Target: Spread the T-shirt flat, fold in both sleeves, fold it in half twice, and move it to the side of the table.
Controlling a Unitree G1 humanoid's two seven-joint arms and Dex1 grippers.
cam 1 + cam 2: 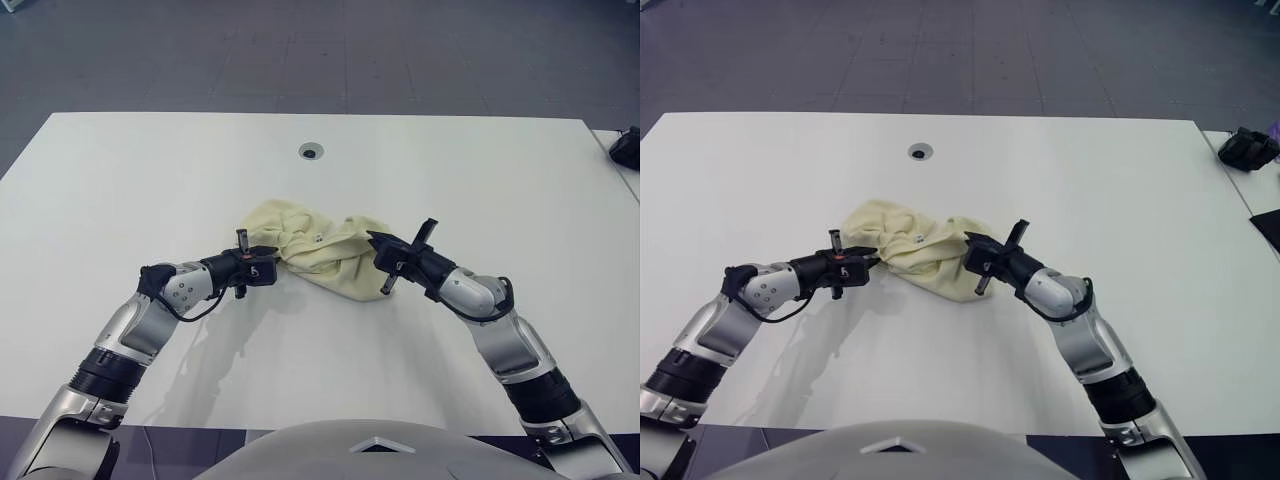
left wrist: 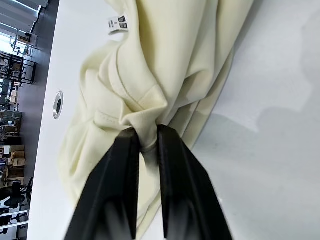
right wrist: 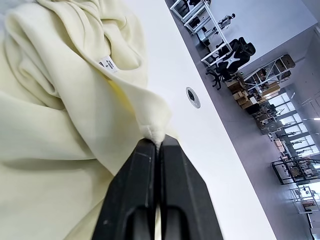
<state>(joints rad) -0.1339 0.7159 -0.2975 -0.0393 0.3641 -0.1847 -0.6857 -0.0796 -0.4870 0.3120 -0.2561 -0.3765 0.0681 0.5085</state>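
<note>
The left arm (image 1: 150, 310) and the right arm (image 1: 500, 320) are nearest, each one bent inward over the white surface (image 1: 450, 170). The left jaws are closed almost fully on a bunched fold at the left edge of the T-shirt (image 1: 315, 255), and only the thickness of the cloth keeps them apart. The right jaws are pressed together on a small pinch of fabric at the right edge, with nearly no gap.

The T-shirt is pale yellow and lies crumpled in a heap between the two arms, near the middle of the surface, not yet spread. A small white label (image 2: 118, 23) shows among the folds.

I judge the cloth to be light, soft and limp. It will sag and slide easily on the smooth surface, and it will not keep a shape when lifted. The best places to hold are probably hems, shoulders or sleeve ends, because a pinch in the middle only pulls the heap along.

Farther away there is a round hole (image 1: 311, 151) in the surface, and a dark object (image 1: 628, 148) sits at the far right edge.
</note>
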